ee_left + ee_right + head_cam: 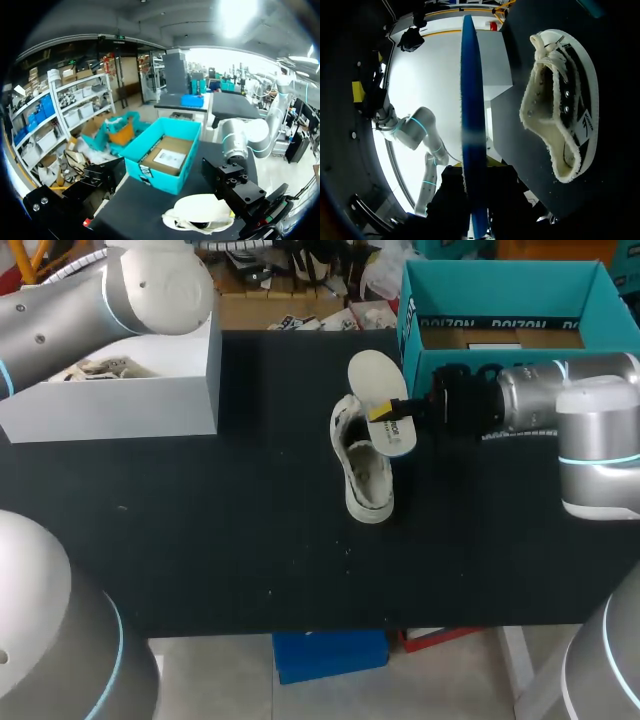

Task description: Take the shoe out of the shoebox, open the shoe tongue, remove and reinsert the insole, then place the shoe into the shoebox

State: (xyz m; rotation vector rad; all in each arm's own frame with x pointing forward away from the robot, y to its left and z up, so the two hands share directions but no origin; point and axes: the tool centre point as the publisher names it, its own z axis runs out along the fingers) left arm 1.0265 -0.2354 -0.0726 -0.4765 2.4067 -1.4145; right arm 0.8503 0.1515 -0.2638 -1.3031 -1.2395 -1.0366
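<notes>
A white low-top shoe (368,475) lies on the black table (200,540), heel toward the front edge. Just above its toe end my right gripper (385,418) is shut on the insole (375,375), white on top and blue beneath, which is lifted and tilted clear of the shoe. In the right wrist view the insole (470,100) stands edge-on between the fingers of the gripper (472,200), with the shoe (565,100) beside it. The left wrist view looks across at the insole (200,207) and the shoe (185,226). My left arm (120,290) is at the back left, its gripper open and holding nothing.
The open teal shoebox (405,330) stands at the back right, directly behind my right arm, with paper in its bottom; it shows in the left wrist view too (160,177). A white box (130,400) sits at the back left under my left arm.
</notes>
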